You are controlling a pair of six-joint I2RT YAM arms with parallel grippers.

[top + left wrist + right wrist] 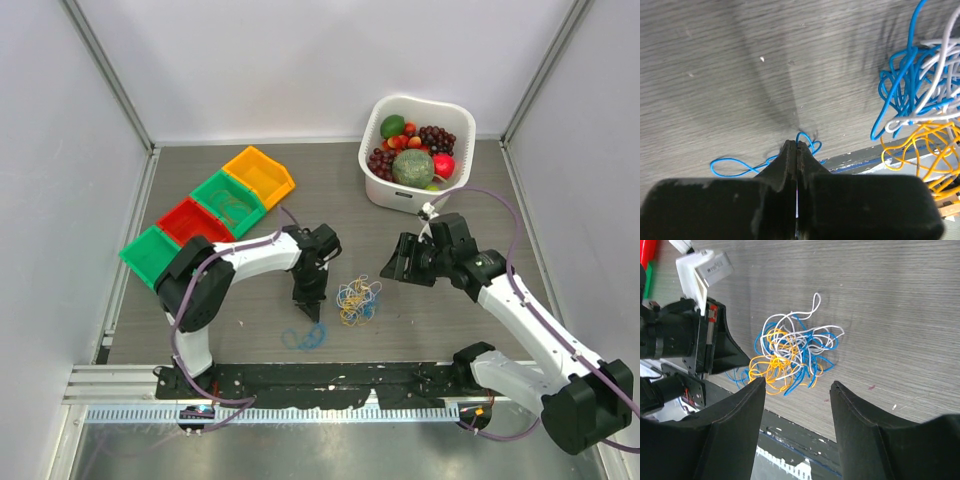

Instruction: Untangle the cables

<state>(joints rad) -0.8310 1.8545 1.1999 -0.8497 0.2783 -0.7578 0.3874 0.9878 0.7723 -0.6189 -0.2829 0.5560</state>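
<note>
The cables lie as a tangled bunch of blue, white and yellow-orange loops on the grey table, also seen in the left wrist view and the right wrist view. A separate blue cable lies left of the bunch, near the front edge. My left gripper points down onto it, jaws pressed together with a blue loop coming out at the tips. My right gripper hovers to the right of the bunch, open, with nothing between its fingers.
A white basket of toy fruit stands at the back right. A row of bins runs diagonally at the left: yellow, green, red, green. A black rail borders the near edge.
</note>
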